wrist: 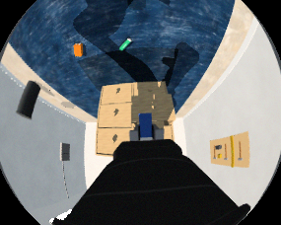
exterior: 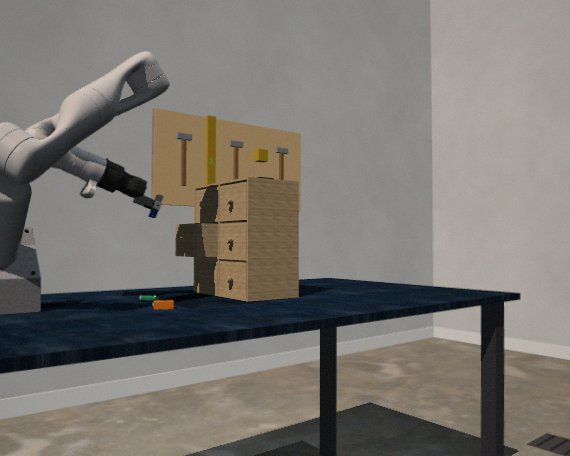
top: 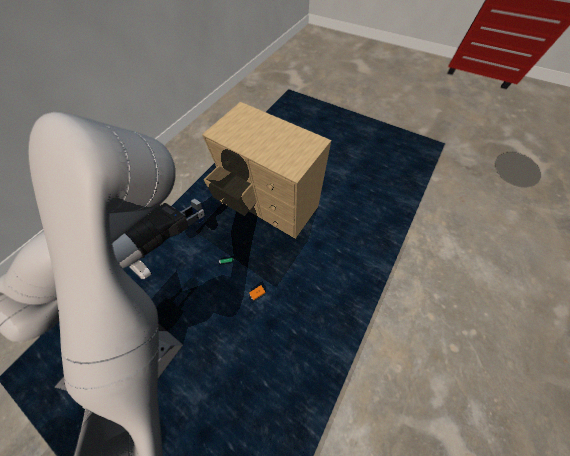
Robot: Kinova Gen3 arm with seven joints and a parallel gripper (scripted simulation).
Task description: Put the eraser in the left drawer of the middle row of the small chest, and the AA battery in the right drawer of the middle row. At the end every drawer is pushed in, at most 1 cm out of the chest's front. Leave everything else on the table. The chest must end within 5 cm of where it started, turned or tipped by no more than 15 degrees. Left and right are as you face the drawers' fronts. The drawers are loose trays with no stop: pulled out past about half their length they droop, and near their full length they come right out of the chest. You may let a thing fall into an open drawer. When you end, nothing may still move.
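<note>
Because the left middle drawer [top: 237,198] [exterior: 187,240] [wrist: 153,105] stood pulled out ahead of and below my gripper [top: 198,209] [exterior: 157,202] [wrist: 145,129], I judged the eraser's delivery to be in hand. My fingers were partly open, a little under half their range, closed on the blue eraser [exterior: 153,213] [wrist: 145,125]. The next move called for carrying it forward over the tray, then releasing without pressing the loose drawer down. The AA battery [top: 225,261] [exterior: 147,297] [wrist: 125,44] lay below me on the table [top: 351,210] [exterior: 361,300] [wrist: 158,22], its turn to come. My wrist view showed the eraser between the fingers, which the top view did not; the top view showed the drawer's open inside, which the exterior view hid.
</note>
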